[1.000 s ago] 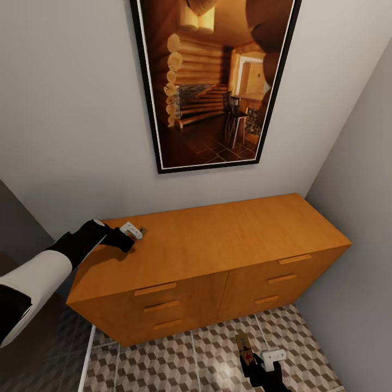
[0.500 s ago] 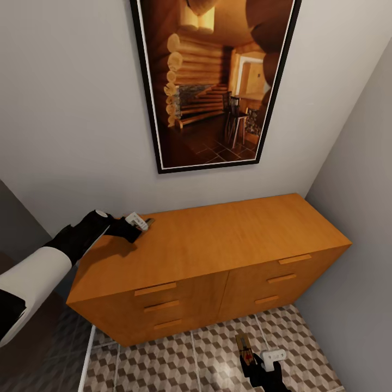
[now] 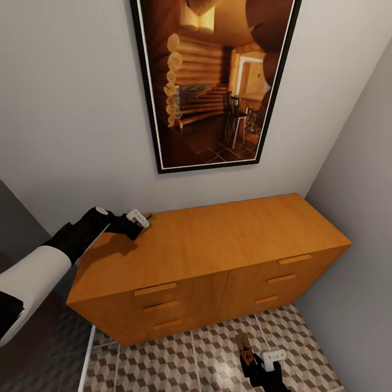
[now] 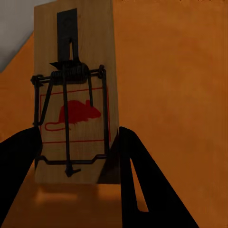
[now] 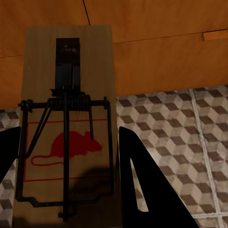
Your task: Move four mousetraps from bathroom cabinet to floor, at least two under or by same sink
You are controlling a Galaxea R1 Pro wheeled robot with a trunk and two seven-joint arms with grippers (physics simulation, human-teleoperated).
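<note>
The orange-brown cabinet point(image 3: 218, 239) stands against the wall under a picture. My left gripper point(image 3: 139, 220) hovers over the back left corner of its top, shut on a mousetrap point(image 3: 148, 219). The left wrist view shows that wooden mousetrap point(image 4: 76, 95), with its red mouse mark, held between the black fingers point(image 4: 137, 180) just above the cabinet top point(image 4: 180, 95). Low at the head view's bottom edge, my right gripper point(image 3: 261, 363) is shut on a second mousetrap point(image 3: 243, 344) above the cube-patterned bathroom floor point(image 3: 207, 354). The right wrist view shows this mousetrap point(image 5: 66, 123) in front of the cabinet's drawer fronts point(image 5: 166, 47).
A large framed picture point(image 3: 212, 81) hangs on the wall above the cabinet. A grey side wall point(image 3: 359, 190) closes the right. A dark surface point(image 3: 16, 218) rises on the left beside the cabinet. Open tiled floor point(image 5: 190, 142) lies in front of the drawers.
My left gripper has risen a little and moved toward the back wall with its mousetrap. The right gripper and its mousetrap have not moved.
</note>
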